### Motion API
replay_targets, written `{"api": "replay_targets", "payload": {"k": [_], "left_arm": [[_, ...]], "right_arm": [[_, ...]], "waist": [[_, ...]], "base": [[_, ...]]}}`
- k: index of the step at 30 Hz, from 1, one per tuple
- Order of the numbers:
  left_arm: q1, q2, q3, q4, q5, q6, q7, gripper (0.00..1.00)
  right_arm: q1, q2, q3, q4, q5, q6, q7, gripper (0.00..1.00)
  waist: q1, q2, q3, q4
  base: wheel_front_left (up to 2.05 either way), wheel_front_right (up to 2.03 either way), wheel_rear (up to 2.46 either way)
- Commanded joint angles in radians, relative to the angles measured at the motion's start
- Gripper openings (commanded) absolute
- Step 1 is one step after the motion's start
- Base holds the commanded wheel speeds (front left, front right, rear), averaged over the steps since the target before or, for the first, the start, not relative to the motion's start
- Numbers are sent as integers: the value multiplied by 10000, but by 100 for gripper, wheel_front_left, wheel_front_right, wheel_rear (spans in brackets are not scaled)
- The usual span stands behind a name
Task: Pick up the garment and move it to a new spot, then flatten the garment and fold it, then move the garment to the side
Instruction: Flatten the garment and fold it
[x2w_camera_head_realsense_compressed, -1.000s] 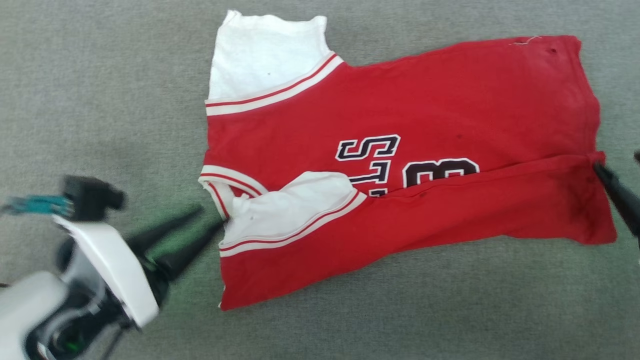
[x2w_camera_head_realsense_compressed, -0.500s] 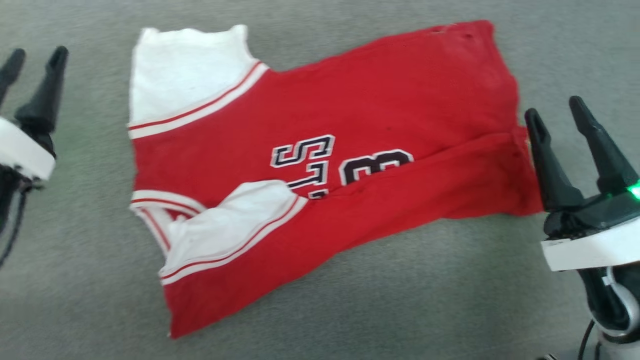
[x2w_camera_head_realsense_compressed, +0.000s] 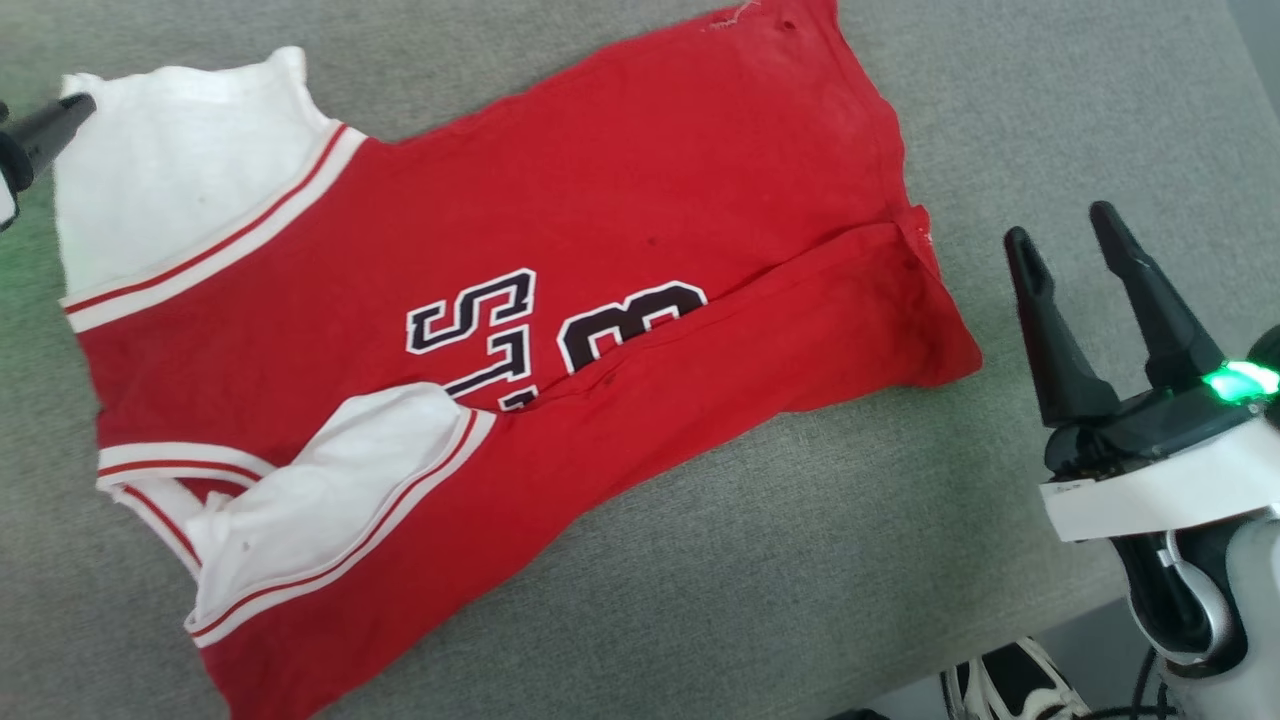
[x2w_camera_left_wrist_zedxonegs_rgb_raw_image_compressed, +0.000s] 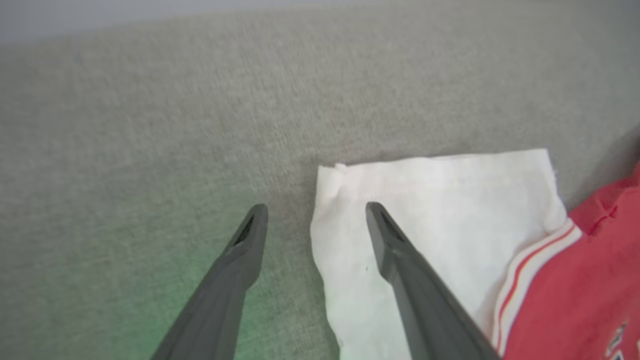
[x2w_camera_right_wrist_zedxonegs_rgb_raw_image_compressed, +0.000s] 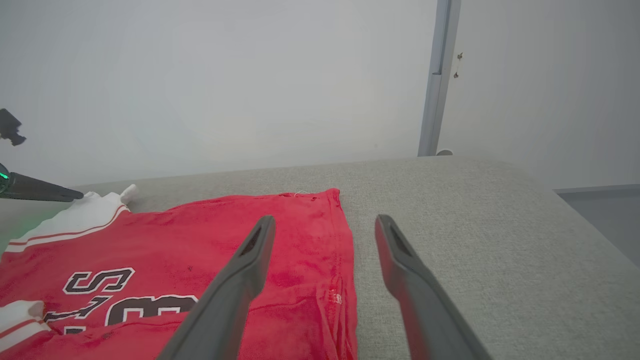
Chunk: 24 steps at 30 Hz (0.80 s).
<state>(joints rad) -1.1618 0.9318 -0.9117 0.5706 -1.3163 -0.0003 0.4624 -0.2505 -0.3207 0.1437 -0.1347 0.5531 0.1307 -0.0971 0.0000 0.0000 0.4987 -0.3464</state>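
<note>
The garment, a red shirt with black lettering, lies spread on the grey surface, its near long edge folded over the body. One white sleeve lies flat at the far left; the other is folded onto the red. My left gripper is open just above the far sleeve's corner, one finger over the white cloth and one over bare surface. My right gripper stands open to the right of the hem, apart from it. In the right wrist view my right gripper points past the hem.
The grey padded surface ends in an edge at the lower right, with a shoe on the floor below. In the right wrist view a pale wall and an upright door post stand behind the surface.
The head camera has swung, so the shirt sits further left and more tilted. My left gripper went from the collar side to the far sleeve's corner. My right gripper drew back from the hem.
</note>
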Motion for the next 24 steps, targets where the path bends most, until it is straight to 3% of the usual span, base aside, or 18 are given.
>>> {"api": "replay_targets", "payload": {"k": [1, 4, 7, 8, 9, 10, 11, 17, 24], "left_arm": [[-242, -100, -43, 234, -348, 34, 740, 100], [-538, -127, -269, 500, -647, -67, 2262, 100], [-741, -146, -450, 538, -578, -269, 2884, 100], [-812, -184, -544, 558, -506, -341, 3039, 89], [-831, -244, -605, 565, -470, -410, 3134, 47], [-854, -337, -615, 619, -527, -430, 3217, 34], [-891, -447, -603, 651, -622, -470, 3308, 0], [-1216, -881, -644, 838, -421, -678, 3176, 0], [-1888, -1506, -565, 1058, -182, -809, 2890, 0]], "right_arm": [[-84, -29, 96, -3, 66, 0, 23, 100], [-126, -118, 176, 42, 92, 0, 77, 100], [-220, -181, 164, -58, 51, 0, 131, 100], [-261, -233, 182, -101, 36, 0, 183, 100], [-291, -286, 186, -121, 31, 0, 244, 100], [-317, -342, 176, -125, 31, 0, 347, 100], [-364, -396, 152, -122, 27, 0, 483, 100], [-1616, -1064, 464, 8, 158, 0, 1995, 100], [-4199, -2040, 1074, 1343, 695, 0, 3854, 100]], "waist": [[0, 0, 164, -161], [0, 0, 260, -242], [0, 0, 360, -252], [0, 0, 393, -240], [0, 0, 426, -214], [0, 0, 464, -184], [0, 0, 506, -144], [0, 0, 714, 123], [0, 0, 1135, 699]], "base": [[0, 0, 0], [0, 0, 0], [0, 0, 0], [0, 0, 0], [0, 0, 0], [0, 0, 0], [0, 0, 0], [0, 0, 0], [0, 0, 0]]}}
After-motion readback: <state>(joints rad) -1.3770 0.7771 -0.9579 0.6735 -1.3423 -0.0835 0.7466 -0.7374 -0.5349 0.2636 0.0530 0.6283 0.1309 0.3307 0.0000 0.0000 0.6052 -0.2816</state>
